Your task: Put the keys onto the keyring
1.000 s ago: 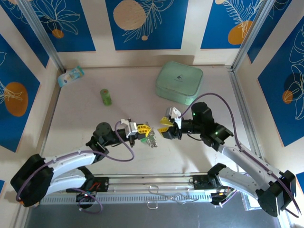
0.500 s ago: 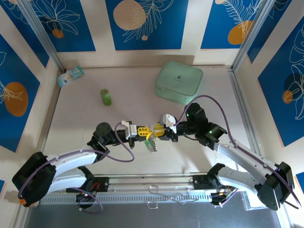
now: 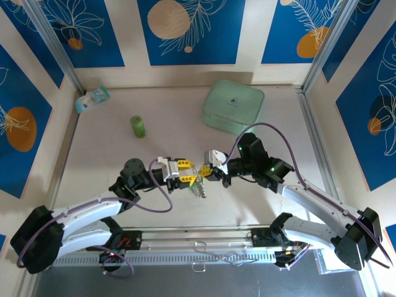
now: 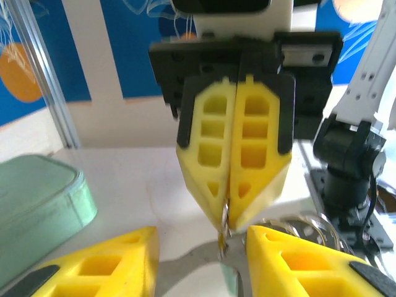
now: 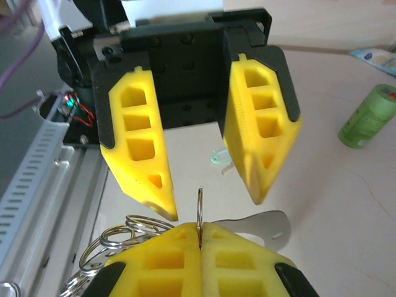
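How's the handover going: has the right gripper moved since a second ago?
Yes. The right gripper has moved left, away from the mint-green case, up to the left gripper.

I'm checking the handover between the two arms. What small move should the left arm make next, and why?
Probably shift the left gripper a little and close it on the keyring again. Its fingers stand open on either side of the keyring, while the right gripper is shut on the ring's edge, so the right one appears to carry it and the left can likely take a new grip.
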`<control>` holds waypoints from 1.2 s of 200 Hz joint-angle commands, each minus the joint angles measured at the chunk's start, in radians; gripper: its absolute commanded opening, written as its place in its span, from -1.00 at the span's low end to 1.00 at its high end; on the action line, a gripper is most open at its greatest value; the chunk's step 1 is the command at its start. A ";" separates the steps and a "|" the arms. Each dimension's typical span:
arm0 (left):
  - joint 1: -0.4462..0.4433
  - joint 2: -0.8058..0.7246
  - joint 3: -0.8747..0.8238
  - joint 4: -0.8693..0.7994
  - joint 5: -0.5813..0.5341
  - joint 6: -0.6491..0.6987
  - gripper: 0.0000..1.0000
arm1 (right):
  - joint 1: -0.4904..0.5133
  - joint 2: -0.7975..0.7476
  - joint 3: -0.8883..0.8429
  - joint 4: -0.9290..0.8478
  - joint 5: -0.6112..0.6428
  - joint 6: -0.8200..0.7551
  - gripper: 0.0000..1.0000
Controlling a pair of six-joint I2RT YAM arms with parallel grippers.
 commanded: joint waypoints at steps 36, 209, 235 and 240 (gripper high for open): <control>-0.009 -0.058 0.165 -0.488 -0.045 0.172 -0.28 | 0.054 0.052 0.168 -0.246 0.164 -0.132 -1.00; -0.011 -0.059 0.105 -0.301 0.032 0.111 -1.00 | -0.023 -0.017 0.039 0.005 -0.059 0.050 -0.27; -0.012 -0.051 0.056 -0.181 0.042 0.052 -1.00 | -0.021 -0.021 -0.006 0.039 -0.073 0.088 -0.27; -0.013 -0.048 0.051 -0.167 0.042 0.044 -1.00 | -0.018 -0.018 -0.011 0.045 -0.075 0.092 -0.27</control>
